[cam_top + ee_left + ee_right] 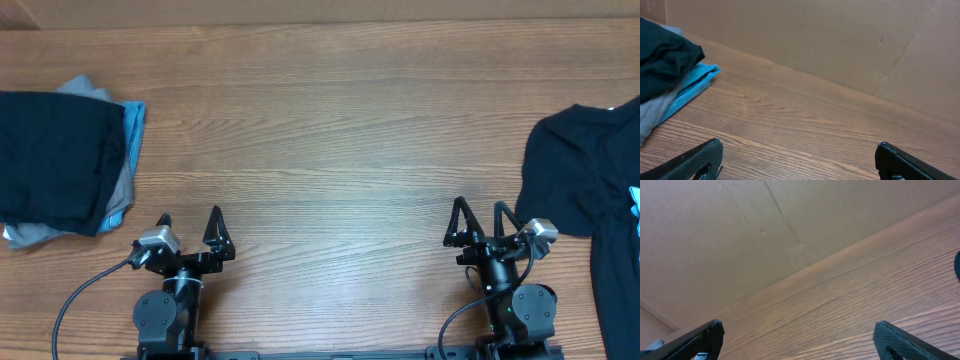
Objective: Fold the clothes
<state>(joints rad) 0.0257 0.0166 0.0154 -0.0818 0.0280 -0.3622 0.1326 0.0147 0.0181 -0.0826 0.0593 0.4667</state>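
Overhead view, with 12 o'clock taken as the far edge of the table [330, 130]. You had the left gripper [190, 216] at about 7 o'clock, near the front edge, its jaws spread wide with nothing between them. The left wrist view showed both fingers [695, 160] low in the picture, with bare wood in the gap. You had the right gripper [479, 206] at about 5 o'clock, likewise spread wide and empty, over bare wood. Neither one touched any cloth. The clothes lay in two places. At 9 o'clock, against the left edge, sat a folded pile [70, 130]. It had a black shirt [60, 160] on top, a blue shirt [135, 125] showing along its right side, and a grey shirt [30, 235] peeking out underneath at the near corner. At 3 o'clock a loose black shirt [580, 170] lay spread and unfolded, running off the right edge, with a speck of pale print at its far right. Both lots lay close to the grippers. A cardboard wall [840, 40] stood behind the table at 12 o'clock.
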